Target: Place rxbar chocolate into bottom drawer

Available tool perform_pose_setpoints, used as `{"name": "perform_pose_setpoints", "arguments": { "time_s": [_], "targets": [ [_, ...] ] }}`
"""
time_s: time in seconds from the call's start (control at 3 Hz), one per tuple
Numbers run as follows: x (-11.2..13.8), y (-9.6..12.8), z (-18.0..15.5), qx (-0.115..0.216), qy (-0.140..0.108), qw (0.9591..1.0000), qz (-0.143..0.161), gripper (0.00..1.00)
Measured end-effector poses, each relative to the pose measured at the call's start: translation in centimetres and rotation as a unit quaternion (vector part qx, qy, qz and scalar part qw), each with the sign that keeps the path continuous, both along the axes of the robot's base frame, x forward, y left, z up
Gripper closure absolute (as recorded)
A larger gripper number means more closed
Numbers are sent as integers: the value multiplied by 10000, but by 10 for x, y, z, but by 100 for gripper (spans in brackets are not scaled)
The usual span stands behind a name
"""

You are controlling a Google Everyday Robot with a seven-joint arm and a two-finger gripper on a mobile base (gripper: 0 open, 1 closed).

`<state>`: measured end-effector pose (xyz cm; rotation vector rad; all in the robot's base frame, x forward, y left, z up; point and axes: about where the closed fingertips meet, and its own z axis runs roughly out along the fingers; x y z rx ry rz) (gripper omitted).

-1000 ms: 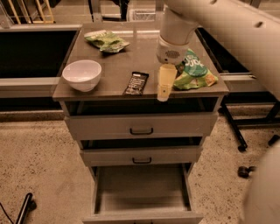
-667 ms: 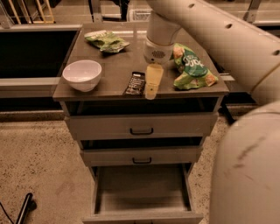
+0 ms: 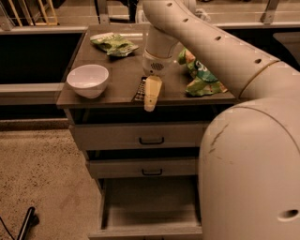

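Indoor staff snack corner, office or test-lab type. Grey three-drawer cabinet with a dark worktop stands on speckled concrete, not kitchen tile. A long grey ledge runs off to one side. Pale chair legs behind. Two green snack bags and a white bowl sit on the worktop. The robot's gripper hangs low over the worktop's front edge.

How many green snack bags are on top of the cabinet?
2. One green snack bag at the back left, behind the white bowl; a second green snack bag on the right, beside the arm. The gripper hangs at the front edge between them. The arm could hide more.
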<state>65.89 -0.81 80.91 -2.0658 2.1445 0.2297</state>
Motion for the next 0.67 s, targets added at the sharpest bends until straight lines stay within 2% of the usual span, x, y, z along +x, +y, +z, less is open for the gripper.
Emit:
{"name": "perform_pose_setpoints", "arguments": {
  "time_s": [0.33,0.67],
  "targets": [
    [5,6,-9,72,17,10000,2,0],
    [4,12,-12,144,1,9999,64,18]
  ]
}}
